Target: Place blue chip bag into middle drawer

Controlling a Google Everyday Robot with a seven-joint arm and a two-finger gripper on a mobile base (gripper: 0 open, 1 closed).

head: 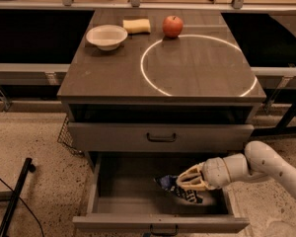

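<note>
Hand (pixel 186 180) and blue chip bag (pixel 166 183) are both down inside the middle drawer (pixel 123 191), which is pulled out at 6 o'clock in the picture. The white arm (pixel 266 162) comes in from 4 o'clock, and the hand sits right on top of the bag. The bag is in the right half of the drawer, and one blue corner pokes out toward 9 o'clock. I cannot tell if the hand is gripping the bag or has let it go. The upper drawer (pixel 160 137) is closed. On the desk (pixel 103 78), an apple (pixel 172 26) is at 12 o'clock. A yellow sponge (pixel 137 25) is near it, on its 9 o'clock side. A white bowl (pixel 106 36) is at 10 o'clock. A white ring (pixel 141 67) marks the right side of the desk.
</note>
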